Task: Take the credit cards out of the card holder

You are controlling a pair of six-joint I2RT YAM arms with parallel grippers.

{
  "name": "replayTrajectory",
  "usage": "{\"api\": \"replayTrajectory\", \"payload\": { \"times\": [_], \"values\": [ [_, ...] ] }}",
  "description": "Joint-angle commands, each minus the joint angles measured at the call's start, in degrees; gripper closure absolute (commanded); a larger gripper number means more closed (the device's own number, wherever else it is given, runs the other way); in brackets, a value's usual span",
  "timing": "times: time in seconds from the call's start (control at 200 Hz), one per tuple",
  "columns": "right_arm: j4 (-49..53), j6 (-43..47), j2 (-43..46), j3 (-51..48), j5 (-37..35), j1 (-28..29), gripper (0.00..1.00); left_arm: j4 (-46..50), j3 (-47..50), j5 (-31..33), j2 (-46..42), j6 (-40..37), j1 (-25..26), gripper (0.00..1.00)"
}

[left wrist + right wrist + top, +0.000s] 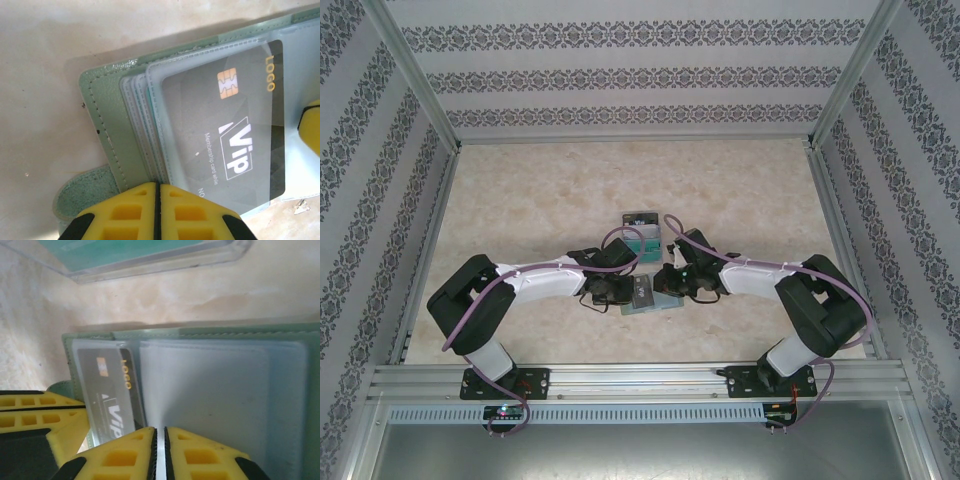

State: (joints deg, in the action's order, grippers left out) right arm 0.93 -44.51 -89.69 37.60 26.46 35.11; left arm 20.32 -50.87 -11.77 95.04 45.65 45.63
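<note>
Credit card (pixel 225 135) corner behind left gripper (pixel 158 192)

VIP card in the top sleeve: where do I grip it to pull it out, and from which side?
Grip the VIP card by its LOGO-side long edge, coming from the fold side of the card holder. That edge faces the fold, while the sleeve looks seamed along its outer side. The card lies flat, so the jaws likely need it slid out a little first.
</note>
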Motion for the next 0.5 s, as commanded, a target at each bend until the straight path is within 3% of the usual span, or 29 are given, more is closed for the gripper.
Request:
{"api": "replayTrajectory", "payload": {
  "times": [0.0, 0.495],
  "values": [
    [-1.3, 1.1, -0.3, 0.9, 1.0, 0.8, 0.83, 1.7, 1.1, 1.0, 3.3, 0.0, -0.3, 1.00],
    [-4.2, 0.1, -3.7, 1.2, 2.8, 2.1, 0.82, 1.7, 0.9, 0.9, 3.4, 0.1, -0.2, 1.00]
  ]
}}
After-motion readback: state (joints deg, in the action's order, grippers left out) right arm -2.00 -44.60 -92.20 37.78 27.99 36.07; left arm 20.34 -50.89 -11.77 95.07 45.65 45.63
